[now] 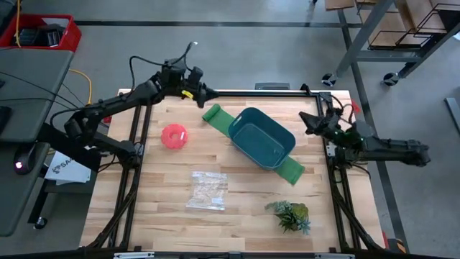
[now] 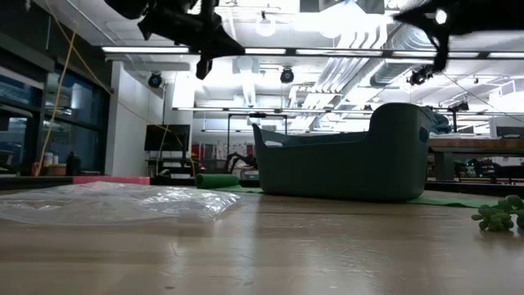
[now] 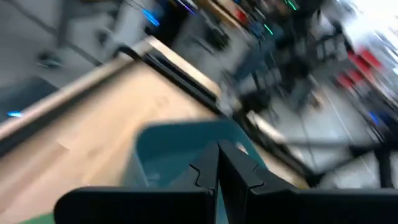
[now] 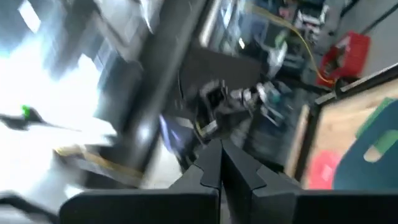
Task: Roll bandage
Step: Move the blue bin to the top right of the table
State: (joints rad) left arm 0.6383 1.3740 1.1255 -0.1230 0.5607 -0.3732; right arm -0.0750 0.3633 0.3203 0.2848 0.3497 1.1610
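The bandage runs diagonally under the teal tub, its rolled end nearest the left gripper, pinched shut and empty, like the right gripper.

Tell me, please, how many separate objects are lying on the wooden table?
5: a teal tub mid-table on the bandage, a pink ring to its left, a clear bag in front, and a plant sprig front right. The tub may hide something.

Green bandage flat across the worktop, passing under the teal tub, far end rolled.
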